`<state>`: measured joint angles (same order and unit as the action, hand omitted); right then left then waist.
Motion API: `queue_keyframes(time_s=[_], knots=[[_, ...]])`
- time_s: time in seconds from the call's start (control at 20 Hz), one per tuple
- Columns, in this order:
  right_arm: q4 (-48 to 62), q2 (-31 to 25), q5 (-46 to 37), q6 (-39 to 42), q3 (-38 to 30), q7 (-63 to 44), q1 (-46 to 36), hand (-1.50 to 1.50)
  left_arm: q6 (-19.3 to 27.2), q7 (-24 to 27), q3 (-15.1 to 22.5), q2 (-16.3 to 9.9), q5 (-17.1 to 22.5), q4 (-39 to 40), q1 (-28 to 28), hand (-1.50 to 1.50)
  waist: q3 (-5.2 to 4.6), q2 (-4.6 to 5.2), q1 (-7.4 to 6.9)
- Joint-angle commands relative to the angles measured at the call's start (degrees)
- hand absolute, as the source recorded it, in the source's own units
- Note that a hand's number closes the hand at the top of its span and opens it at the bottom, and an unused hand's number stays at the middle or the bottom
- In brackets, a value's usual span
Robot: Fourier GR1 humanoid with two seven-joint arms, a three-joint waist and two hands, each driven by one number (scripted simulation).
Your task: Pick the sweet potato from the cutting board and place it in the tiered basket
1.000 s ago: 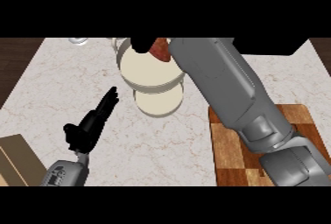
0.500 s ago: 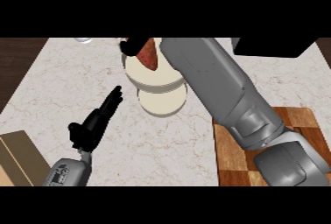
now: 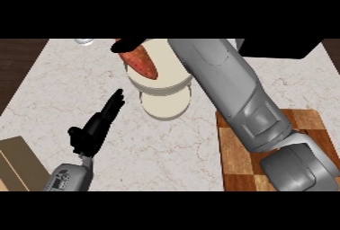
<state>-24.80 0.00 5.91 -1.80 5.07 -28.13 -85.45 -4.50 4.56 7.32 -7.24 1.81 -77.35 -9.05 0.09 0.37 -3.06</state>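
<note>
While hanging over the top tier of the tiered basket (image 3: pixel 163 78), sweet potato (image 3: pixel 141 64) being carried tip-down, clear of the cutting board (image 3: pixel 302 128) at the lower right. Pick apparently done, then; placing apparently under way, release not yet made. Being pinched at its upper end by the dark fingers of the right hand (image 3: pixel 127 45), mostly hidden behind the grey forearm crossing the view; only a few curled fingertips showing round the top of the vegetable. Hard to tell whether touching the cream tier or hovering just above it. Left of the basket, resting over the marble table (image 3: pixel 53 81), the left hand (image 3: pixel 93 130) pointing up-right with fingers straight and pressed together, holding nothing. Remaining, by judgement: lowering and letting go.
</note>
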Motion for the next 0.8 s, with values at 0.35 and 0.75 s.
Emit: queue_keyframes(time_s=[0.35, 0.75], knots=[[-0.1, -7.6, -6.5, -22.9, -0.5, 4.0, 0.2, -1.5, 1.4, -0.9, -0.2, 1.4, 0.1, -1.6, 2.7, 0.0, -0.12, -0.39, 2.32], [-7.9, -19.8, -1.1, -20.8, -9.0, 16.3, 11.2, -1.5, -0.6, -1.8, -2.2, -1.0, 1.6, -3.4, 4.1, 0.0, 0.0, -0.5, 3.07]])
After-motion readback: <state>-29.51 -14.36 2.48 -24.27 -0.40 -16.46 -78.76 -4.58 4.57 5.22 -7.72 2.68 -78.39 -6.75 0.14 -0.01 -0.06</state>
